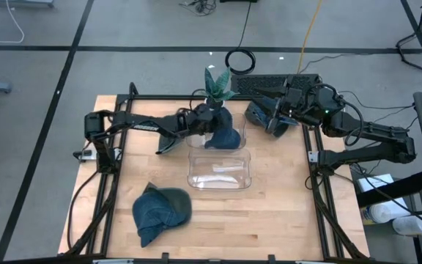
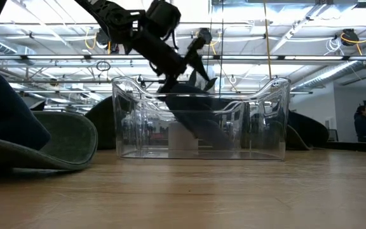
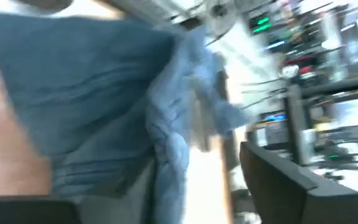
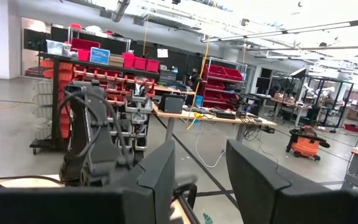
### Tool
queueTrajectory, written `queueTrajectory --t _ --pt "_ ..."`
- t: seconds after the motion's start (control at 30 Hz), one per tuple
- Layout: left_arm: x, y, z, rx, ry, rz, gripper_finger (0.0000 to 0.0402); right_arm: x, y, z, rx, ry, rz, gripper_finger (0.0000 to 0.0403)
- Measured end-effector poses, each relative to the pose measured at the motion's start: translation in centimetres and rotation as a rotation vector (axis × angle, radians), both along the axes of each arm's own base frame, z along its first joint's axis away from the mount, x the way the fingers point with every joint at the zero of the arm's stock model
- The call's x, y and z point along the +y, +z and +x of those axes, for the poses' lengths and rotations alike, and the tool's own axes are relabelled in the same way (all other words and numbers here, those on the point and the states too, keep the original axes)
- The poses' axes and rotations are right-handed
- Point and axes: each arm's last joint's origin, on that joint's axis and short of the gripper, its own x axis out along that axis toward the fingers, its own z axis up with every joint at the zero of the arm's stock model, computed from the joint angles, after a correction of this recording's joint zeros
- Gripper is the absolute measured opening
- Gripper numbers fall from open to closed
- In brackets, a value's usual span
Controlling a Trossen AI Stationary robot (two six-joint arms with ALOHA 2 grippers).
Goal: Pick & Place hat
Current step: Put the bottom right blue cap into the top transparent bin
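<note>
Over far rim of clear bin (image 1: 219, 179), left gripper (image 1: 212, 117) w/ blue hat (image 1: 223, 137) draped into bin; fingers unclear, can't tell if released. Right gripper (image 4: 199, 177) parked far right, part open, empty. Second hat (image 1: 160, 210) near-left, likely next.

Blue denim hat (image 1: 223, 136) | second blue denim hat (image 1: 161, 211) | clear bin (image 1: 219, 170) | light wood table (image 1: 284, 205) | dark arms

1. A clear bin (image 1: 220, 169) stands at the middle of the desk (image 1: 284, 213).
2. One hat (image 1: 223, 136) hangs over the bin's far wall.
3. Another hat (image 1: 160, 211) lies near-left of the bin.
4. The left gripper (image 1: 212, 110) is above the far hat.
5. The right gripper (image 1: 269, 117) is at the far right.
</note>
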Motion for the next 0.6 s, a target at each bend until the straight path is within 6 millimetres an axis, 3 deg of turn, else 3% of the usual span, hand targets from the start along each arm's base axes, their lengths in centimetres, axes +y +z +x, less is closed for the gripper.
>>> queueTrajectory --t 0.27,0.47,0.6 --pt "-0.4 4.8 -2.2 -0.055 0.037 0.089 0.0268 0.0 0.0 0.0 -0.001 0.000 0.000 0.0130" --pt "-1.0 6.7 -5.0 0.055 0.077 0.085 0.0245 0.0 0.1 0.0 -0.006 0.000 -0.001 0.0130" --pt "-1.5 6.9 -5.5 0.086 0.048 0.055 0.0225 0.0 0.1 0.0 -0.008 0.000 -0.001 0.0130"
